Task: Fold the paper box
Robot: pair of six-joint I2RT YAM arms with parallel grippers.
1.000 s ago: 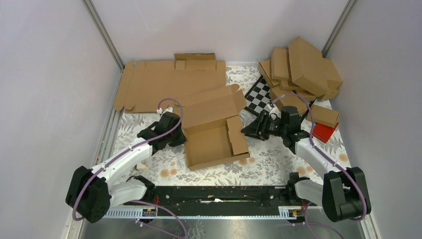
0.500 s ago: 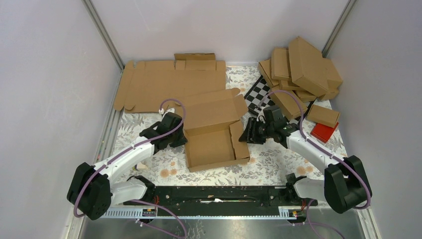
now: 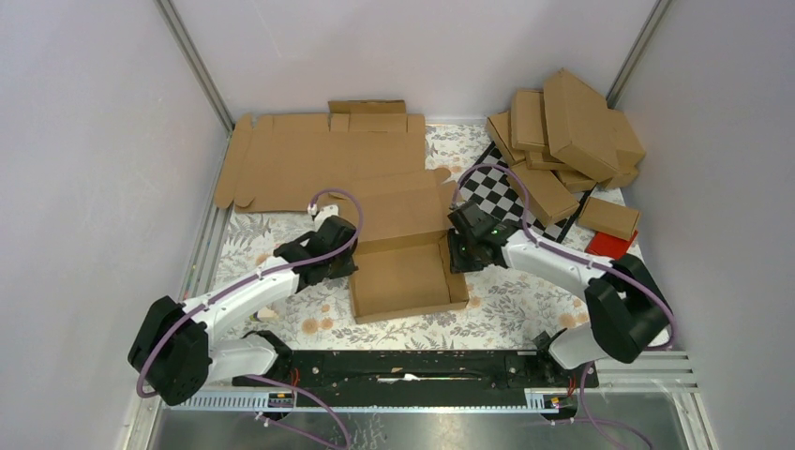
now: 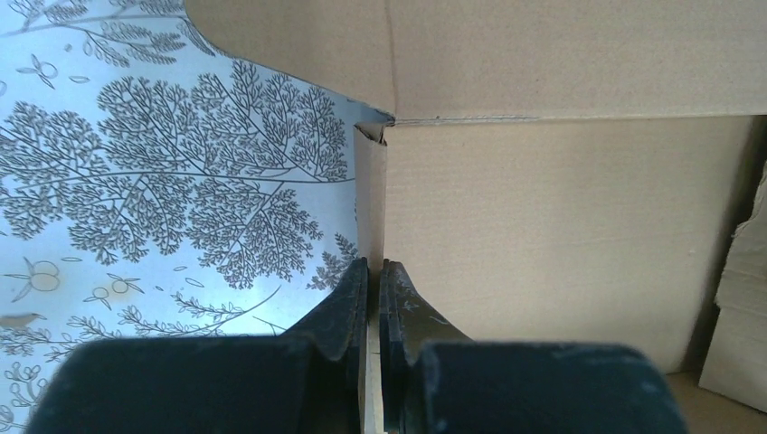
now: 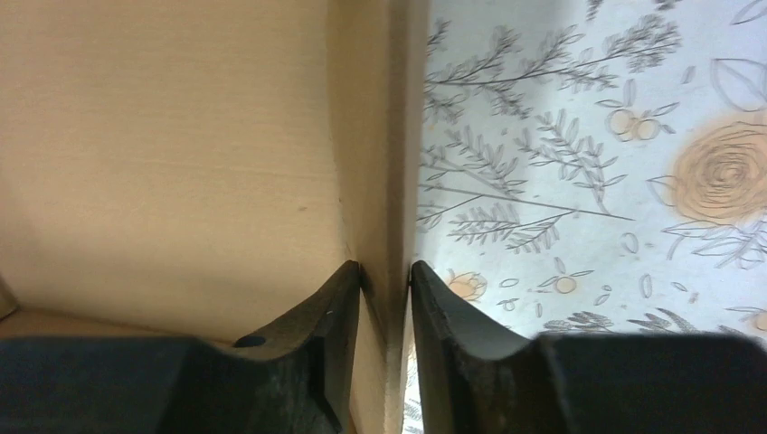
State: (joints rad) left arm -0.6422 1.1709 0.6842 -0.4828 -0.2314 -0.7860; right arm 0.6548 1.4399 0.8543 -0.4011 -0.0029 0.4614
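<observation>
The paper box (image 3: 405, 278) lies open in the middle of the table, a shallow brown tray with its lid flap (image 3: 398, 208) spread out behind it. At the tray's left wall sits my left gripper (image 3: 348, 262); the left wrist view shows that gripper (image 4: 374, 271) shut on the thin upright wall (image 4: 371, 199), the box floor (image 4: 561, 226) to its right. My right gripper (image 3: 457, 251) is at the right wall. In the right wrist view that gripper (image 5: 386, 271) straddles the thicker wall (image 5: 371, 136), both fingertips touching it, the box's inside (image 5: 163, 154) to the left.
Flat cardboard sheets (image 3: 319, 159) lie at the back left. A pile of folded boxes (image 3: 567, 131) fills the back right corner, over a checkered board (image 3: 506, 192). A small brown box (image 3: 609, 217) and a red thing (image 3: 611, 246) sit at the right. Walls close in on both sides.
My right gripper swung left from beside the checkered board onto the box's right wall, and its jaws narrowed on it. That side flap now stands upright. The left gripper kept its grip.
</observation>
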